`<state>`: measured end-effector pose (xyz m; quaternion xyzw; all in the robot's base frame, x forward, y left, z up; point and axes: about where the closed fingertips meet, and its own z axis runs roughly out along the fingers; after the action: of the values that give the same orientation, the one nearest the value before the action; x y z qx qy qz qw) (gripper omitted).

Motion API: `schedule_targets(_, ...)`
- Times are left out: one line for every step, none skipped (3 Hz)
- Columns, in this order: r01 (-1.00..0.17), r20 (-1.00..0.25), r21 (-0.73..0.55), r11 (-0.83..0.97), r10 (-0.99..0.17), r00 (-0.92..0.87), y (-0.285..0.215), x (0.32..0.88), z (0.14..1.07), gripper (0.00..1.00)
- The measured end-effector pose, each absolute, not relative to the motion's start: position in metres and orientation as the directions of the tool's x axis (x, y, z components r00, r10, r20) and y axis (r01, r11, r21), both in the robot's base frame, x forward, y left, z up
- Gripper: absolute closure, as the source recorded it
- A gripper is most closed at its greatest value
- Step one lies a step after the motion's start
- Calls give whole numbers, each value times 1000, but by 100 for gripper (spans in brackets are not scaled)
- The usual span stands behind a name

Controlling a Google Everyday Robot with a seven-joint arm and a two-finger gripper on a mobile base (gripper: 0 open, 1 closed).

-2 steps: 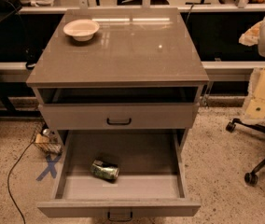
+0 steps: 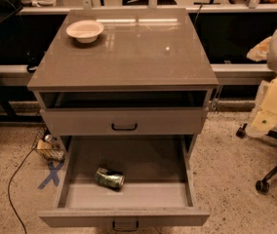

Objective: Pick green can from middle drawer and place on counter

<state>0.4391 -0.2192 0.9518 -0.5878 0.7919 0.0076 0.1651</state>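
The green can [image 2: 110, 178] lies on its side on the floor of the open middle drawer [image 2: 128, 194], left of centre. The drawer is pulled out towards me, and its black handle [image 2: 125, 225] shows at the bottom edge. The counter [image 2: 128, 52] is the glossy grey-brown top of the cabinet. My arm, with white and cream parts, comes in at the right edge, and the gripper [image 2: 263, 116] hangs beside the cabinet, level with the upper drawer. It is well to the right of the can and above it, touching nothing.
A white bowl [image 2: 85, 30] stands at the counter's back left corner. The shallower drawer front [image 2: 124, 121] above is shut. An office chair base [image 2: 270, 174] stands at the right. A cable and small clutter [image 2: 48, 150] lie on the floor at the left, next to a blue tape cross [image 2: 50, 174].
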Motion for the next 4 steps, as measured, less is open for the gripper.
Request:
schedule_targets(-938, -407, -6, 346, -858, -314, -207, 444, 876, 0)
schedule_targets(-939, -515, 145, 314, -786, -342, -170, 445, 806, 0)
schedule_targets(-916, -573, 289, 279, -715, -399, -120, 436, 733, 0)
schedule_targets(-916, -573, 289, 279, -716, -399, -120, 436, 733, 0)
